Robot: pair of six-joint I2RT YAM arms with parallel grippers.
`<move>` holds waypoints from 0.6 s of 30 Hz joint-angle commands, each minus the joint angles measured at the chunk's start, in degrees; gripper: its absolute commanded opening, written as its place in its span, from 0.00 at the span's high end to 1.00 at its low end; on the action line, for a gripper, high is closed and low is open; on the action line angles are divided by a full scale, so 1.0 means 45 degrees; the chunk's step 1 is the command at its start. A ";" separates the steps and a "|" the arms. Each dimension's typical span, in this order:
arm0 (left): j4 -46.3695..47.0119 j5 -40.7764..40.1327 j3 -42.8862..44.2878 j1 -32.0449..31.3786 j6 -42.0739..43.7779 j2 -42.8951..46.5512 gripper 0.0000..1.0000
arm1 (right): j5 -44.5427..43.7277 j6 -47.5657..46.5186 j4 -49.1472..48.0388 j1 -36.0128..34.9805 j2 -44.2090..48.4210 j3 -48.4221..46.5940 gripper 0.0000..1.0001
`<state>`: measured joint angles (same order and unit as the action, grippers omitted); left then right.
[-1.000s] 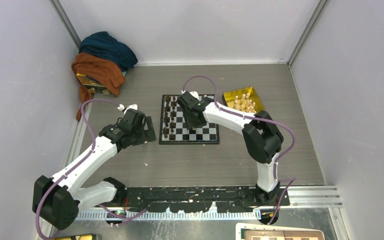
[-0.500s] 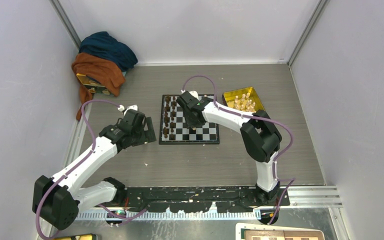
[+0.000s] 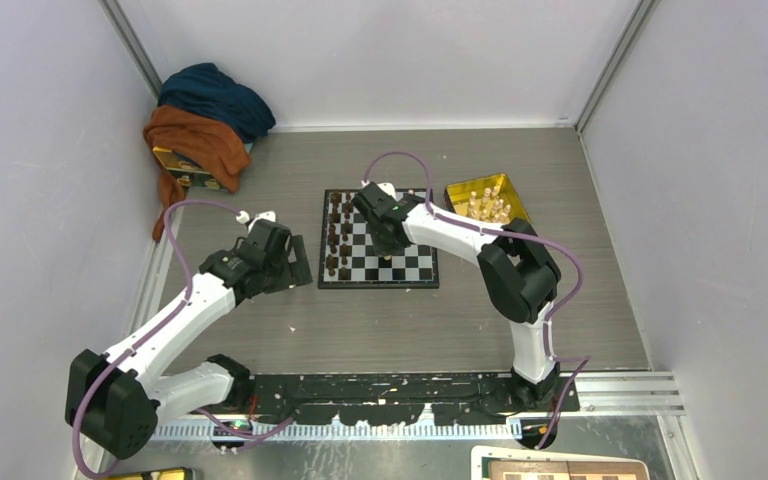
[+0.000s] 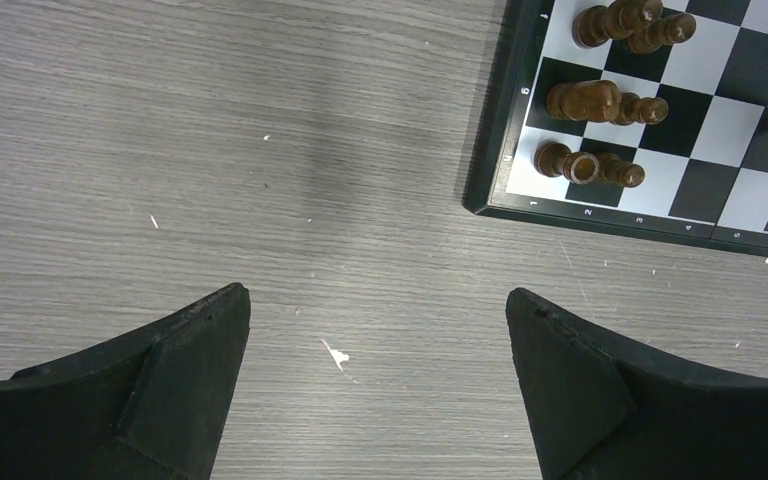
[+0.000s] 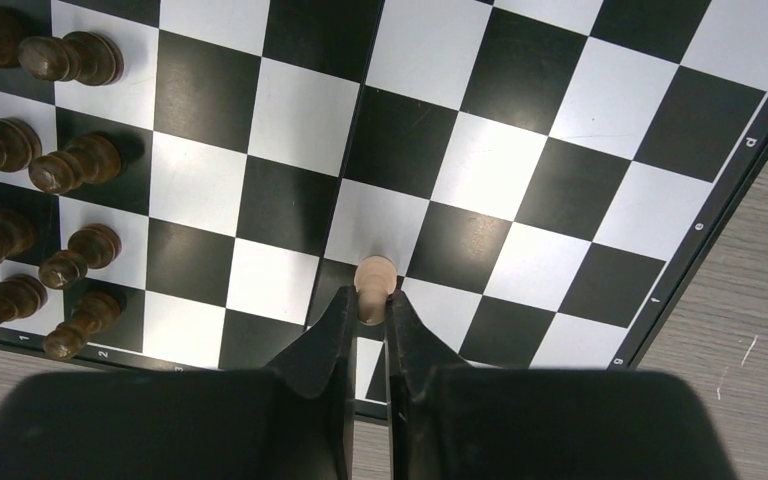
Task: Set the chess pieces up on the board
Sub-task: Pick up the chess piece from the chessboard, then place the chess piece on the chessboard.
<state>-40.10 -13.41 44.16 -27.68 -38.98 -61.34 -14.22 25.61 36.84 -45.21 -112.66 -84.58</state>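
The board (image 3: pixel 415 263) lies mid-table, its black and pale checks filling the right wrist view (image 5: pixel 480 160). My right gripper (image 5: pixel 370 300) hangs over its near middle (image 3: pixel 386 247), shut on one light-tan chess piece (image 5: pixel 374 277), a small pawn pinched between the fingertips. More tan chess pieces (image 3: pixel 487 206) stand in the yellow tray (image 3: pixel 457 189) to the board's right. My left gripper (image 4: pixel 378 310) is open above bare table left of the board's corner (image 4: pixel 488 190), nothing between its fingers (image 3: pixel 295 262).
Dark brown pieces (image 3: pixel 338 235) fill the board's two left columns (image 5: pixel 60 170) (image 4: pixel 590 100). A heap of blue and orange cloth (image 3: pixel 205 120) sits on a box at the back left. White walls close the table on three sides.
The right gripper's fingers have closed from wide apart onto the tan pawn over the board, with a slight shift of the arm. The left arm has stayed still and open.
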 commanded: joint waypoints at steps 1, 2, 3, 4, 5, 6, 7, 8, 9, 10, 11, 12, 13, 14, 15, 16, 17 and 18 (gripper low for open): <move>0.0278 0.0070 0.0010 0.0038 -0.0089 0.0028 0.00 | -0.0119 0.0017 -0.0255 0.0046 0.0104 -0.0535 0.92; 0.0278 0.0070 0.0020 0.0028 -0.0073 0.0032 0.00 | -0.0187 0.0013 -0.0218 0.0047 0.0149 -0.0555 0.93; 0.0263 0.0055 0.0029 0.0045 -0.0068 0.0037 0.00 | -0.0259 0.0003 -0.0186 0.0062 0.0221 -0.0587 0.94; 0.0259 0.0041 0.0044 0.0039 -0.0068 0.0055 0.00 | -0.0337 -0.0015 -0.0153 0.0080 0.0338 -0.0640 0.96; 0.0251 0.0032 0.0059 0.0033 -0.0053 0.0057 0.00 | -0.0405 -0.0034 -0.0085 0.0122 0.0430 -0.0722 0.97; 0.0247 0.0014 0.0078 0.0035 -0.0049 0.0057 0.00 | -0.0472 -0.0044 -0.0013 0.0186 0.0495 -0.0818 0.97; 0.0257 0.0014 0.0097 0.0028 -0.0048 0.0047 0.00 | -0.0522 -0.0053 0.0059 0.0294 0.0574 -0.0932 0.97; 0.0258 0.0011 0.0116 0.0037 -0.0039 0.0039 0.00 | -0.0548 -0.0073 0.0115 0.0427 0.0626 -0.1032 0.98; 0.0258 0.0011 0.0141 0.0028 -0.0030 0.0023 0.00 | -0.0536 -0.0083 0.0131 0.0617 0.0654 -0.1164 0.98; 0.0241 0.0011 0.0173 0.0037 -0.0014 0.0002 0.00 | -0.0491 -0.0111 0.0175 0.0814 0.0660 -0.1320 0.98; 0.0253 0.0011 0.0199 0.0026 0.0005 -0.0042 0.00 | -0.0461 -0.0147 0.0215 0.1036 0.0634 -0.1498 0.98; 0.0255 -0.0004 0.0237 0.0037 0.0027 -0.0082 0.00 | -0.0423 -0.0188 0.0273 0.1267 0.0572 -0.1699 0.98; 0.0245 -0.0008 0.0290 0.0038 0.0044 -0.0124 0.00 | -0.0384 -0.0232 0.0339 0.1479 0.0501 -0.1902 0.98; 0.0256 -0.0025 0.0343 0.0038 0.0066 -0.0178 0.00 | -0.0303 -0.0264 0.0374 0.1805 0.0404 -0.2118 0.99; 0.0238 -0.0042 0.0384 0.0033 0.0086 -0.0238 0.00 | -0.0230 -0.0310 0.0427 0.2042 0.0277 -0.2345 0.99; 0.0238 -0.0062 0.0423 0.0038 0.0115 -0.0282 0.00 | -0.0143 -0.0332 0.0529 0.2247 0.0122 -0.2564 0.99; 0.0234 -0.0081 0.0462 0.0031 0.0136 -0.0320 0.00 | -0.0046 -0.0365 0.0591 0.2478 -0.0029 -0.2799 0.99; 0.0233 -0.0113 0.0492 0.0037 0.0155 -0.0363 0.00 | 0.0042 -0.0378 0.0601 0.2687 -0.0168 -0.2982 0.99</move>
<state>-40.10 -13.43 44.12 -27.68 -38.76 -62.43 -14.70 25.10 39.11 -36.58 -112.71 -92.82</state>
